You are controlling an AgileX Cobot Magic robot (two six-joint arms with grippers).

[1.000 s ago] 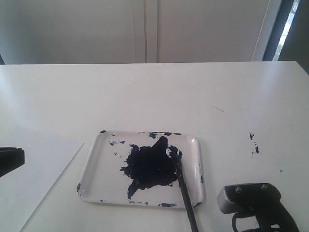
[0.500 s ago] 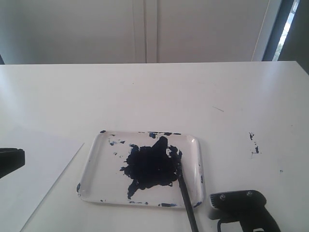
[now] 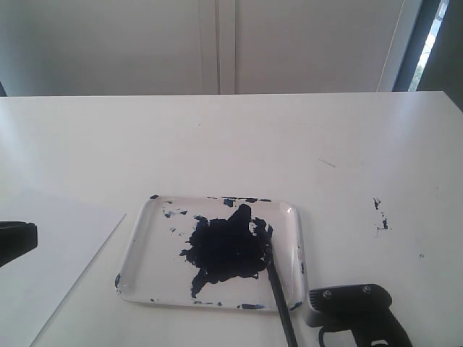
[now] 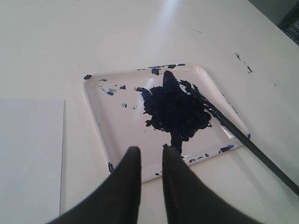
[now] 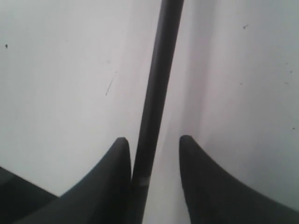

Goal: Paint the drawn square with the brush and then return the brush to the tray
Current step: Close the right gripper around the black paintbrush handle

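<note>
A white counter holds a shallow white tray with a large dark blue-black paint blotch in its middle and specks along its rim. The black-handled brush lies with its bristle end in the blotch, and its handle slants out across the tray's near right corner. The right end effector is spread around that handle, which sits close against one finger with a clear gap to the other. The left end effector hovers near the tray, its fingers drawn nearly together and empty. A white paper sheet lies just left of the tray.
</note>
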